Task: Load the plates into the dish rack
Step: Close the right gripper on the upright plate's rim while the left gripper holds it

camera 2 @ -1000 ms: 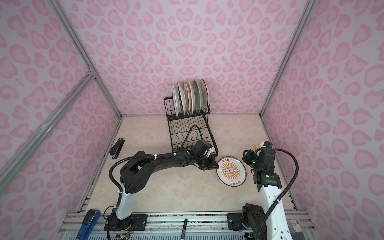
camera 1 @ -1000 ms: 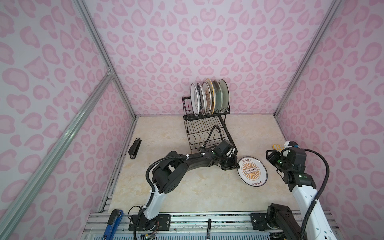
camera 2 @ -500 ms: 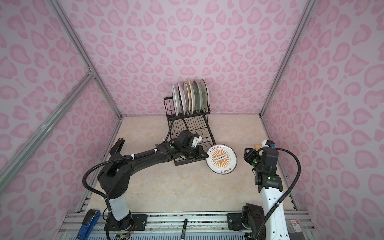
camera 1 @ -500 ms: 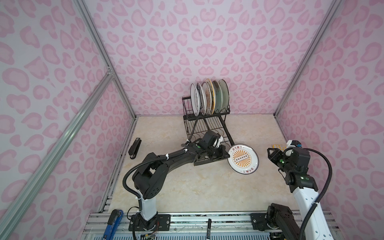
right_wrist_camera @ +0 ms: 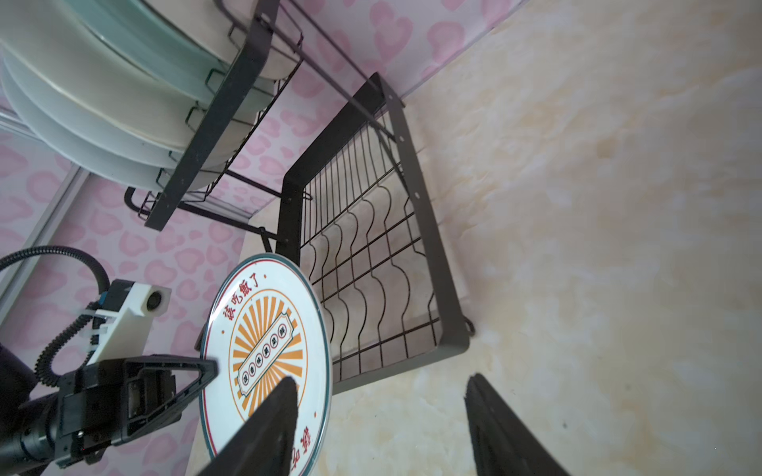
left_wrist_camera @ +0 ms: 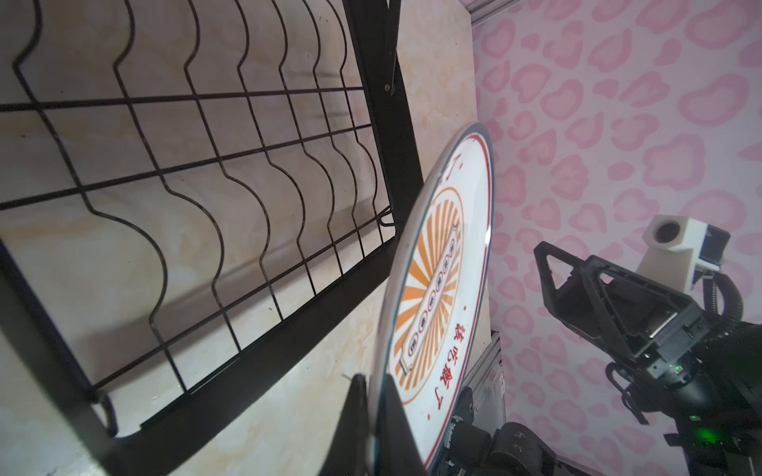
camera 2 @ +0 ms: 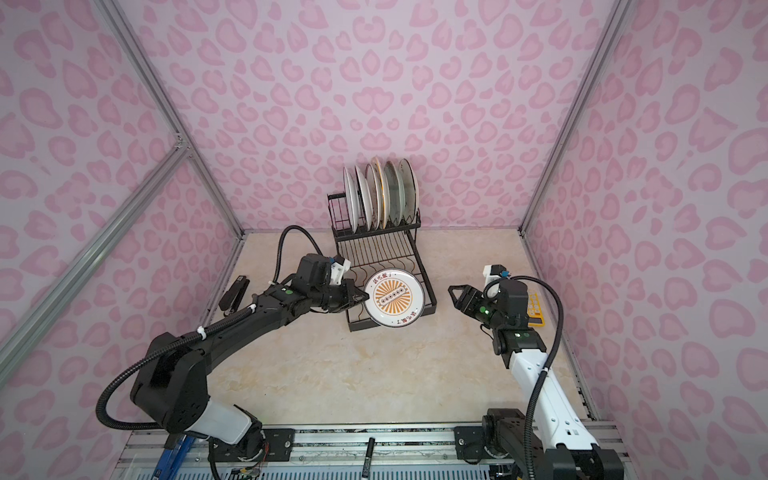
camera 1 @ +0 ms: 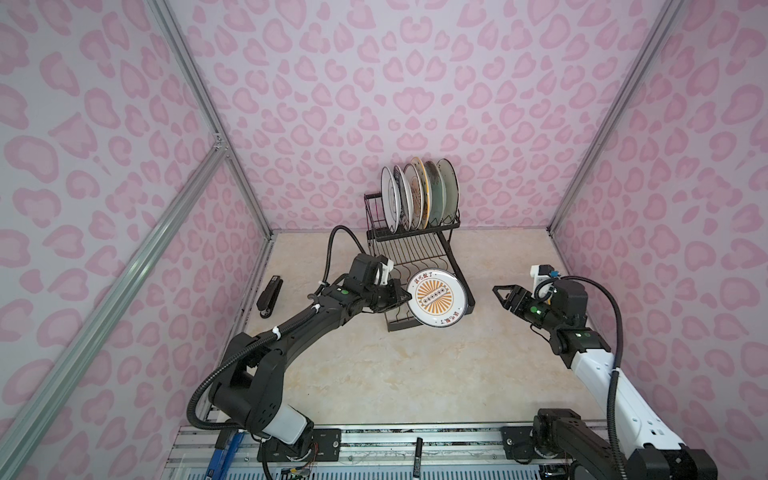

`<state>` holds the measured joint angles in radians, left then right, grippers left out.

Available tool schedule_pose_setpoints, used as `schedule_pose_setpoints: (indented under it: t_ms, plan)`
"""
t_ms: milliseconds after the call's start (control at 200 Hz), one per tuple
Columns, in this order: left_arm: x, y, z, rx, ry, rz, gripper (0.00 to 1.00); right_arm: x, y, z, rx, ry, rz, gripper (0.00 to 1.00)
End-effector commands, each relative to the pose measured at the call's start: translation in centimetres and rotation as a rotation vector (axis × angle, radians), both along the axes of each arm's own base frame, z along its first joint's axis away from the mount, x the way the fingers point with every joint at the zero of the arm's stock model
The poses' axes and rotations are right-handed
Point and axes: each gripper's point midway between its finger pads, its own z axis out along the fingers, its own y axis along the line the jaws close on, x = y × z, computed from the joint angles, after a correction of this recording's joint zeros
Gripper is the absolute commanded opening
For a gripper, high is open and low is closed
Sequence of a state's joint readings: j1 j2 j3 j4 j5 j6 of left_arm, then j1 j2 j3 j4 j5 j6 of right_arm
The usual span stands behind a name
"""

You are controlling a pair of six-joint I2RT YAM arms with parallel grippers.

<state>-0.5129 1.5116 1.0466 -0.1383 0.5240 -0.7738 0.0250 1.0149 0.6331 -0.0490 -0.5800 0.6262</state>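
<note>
Red characters 該吃飯了 stand on the sunburst plate [right_wrist_camera: 264, 342] rim.

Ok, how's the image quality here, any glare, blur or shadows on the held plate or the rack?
Left wrist view: the sunburst plate is sharp with a thin glare line along its rim, the left gripper close to the lens is soft, and the dish rack wires cast faint shadows. Right wrist view: the right gripper is a dark blur. Both top views: evenly lit, sharp.

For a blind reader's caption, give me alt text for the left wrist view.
The left gripper pinches the rim of a round white ceramic plate with an orange sunburst, on edge near the black metal wire dish rack's slotted lower tray. The open right gripper faces it before a pink-patterned wall.
</note>
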Motion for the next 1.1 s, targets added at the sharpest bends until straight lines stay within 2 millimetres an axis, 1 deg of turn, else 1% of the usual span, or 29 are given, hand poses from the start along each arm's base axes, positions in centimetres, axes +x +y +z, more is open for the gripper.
schedule_pose_setpoints:
  t_ms: [0,55,90,115,305,390,475,555,575,605,670,750,795,895,1095]
  plan:
    - [0.1,0.8,1.9,-0.069,-0.061,-0.025,0.03,1.4,2.0,1.1,0.04,-0.061,0.032,0.7]
    - [0.4,1.9,2.0,-0.074,-0.064,0.001,0.03,1.9,3.4,1.3,0.057,-0.073,0.057,0.72]
    - [0.5,2.5,2.0,-0.075,-0.065,0.015,0.03,2.1,4.4,1.4,0.062,-0.078,0.073,0.77]
    - [0.7,2.9,2.0,-0.077,-0.069,0.023,0.03,2.3,5.1,1.4,0.062,-0.08,0.087,0.78]
    - [0.9,5.4,2.4,-0.096,-0.086,0.08,0.03,3.4,10.2,2.0,0.098,-0.09,0.189,0.76]
    - [0.9,6.5,2.5,-0.105,-0.091,0.1,0.03,3.7,12.4,1.5,0.108,-0.075,0.231,0.74]
    - [0.9,7.5,2.7,-0.111,-0.097,0.123,0.03,3.9,14.3,1.3,0.134,-0.073,0.271,0.7]
    - [0.8,8.4,2.7,-0.114,-0.1,0.139,0.03,3.9,16.1,1.3,0.168,-0.072,0.309,0.64]
    - [0.8,8.6,2.7,-0.115,-0.103,0.144,0.03,3.9,16.5,1.5,0.177,-0.078,0.318,0.63]
    - [0.8,8.8,2.7,-0.115,-0.102,0.149,0.03,3.8,17.2,1.4,0.186,-0.075,0.333,0.63]
    - [0.8,9.4,2.7,-0.11,-0.105,0.161,0.03,3.7,18.5,1.6,0.196,-0.079,0.362,0.62]
    - [0.8,9.9,2.7,-0.109,-0.108,0.171,0.03,3.6,19.8,1.4,0.196,-0.071,0.389,0.56]
    - [0.8,10.2,2.8,-0.113,-0.11,0.177,0.03,3.5,20.5,1.4,0.198,-0.068,0.402,0.52]
    - [0.8,10.6,2.8,-0.114,-0.113,0.189,0.03,3.3,21.7,1.4,0.209,-0.066,0.43,0.38]
    - [0.8,11.4,2.1,-0.103,-0.099,0.208,0.03,2.9,23.3,1.5,0.214,-0.066,0.464,0.24]
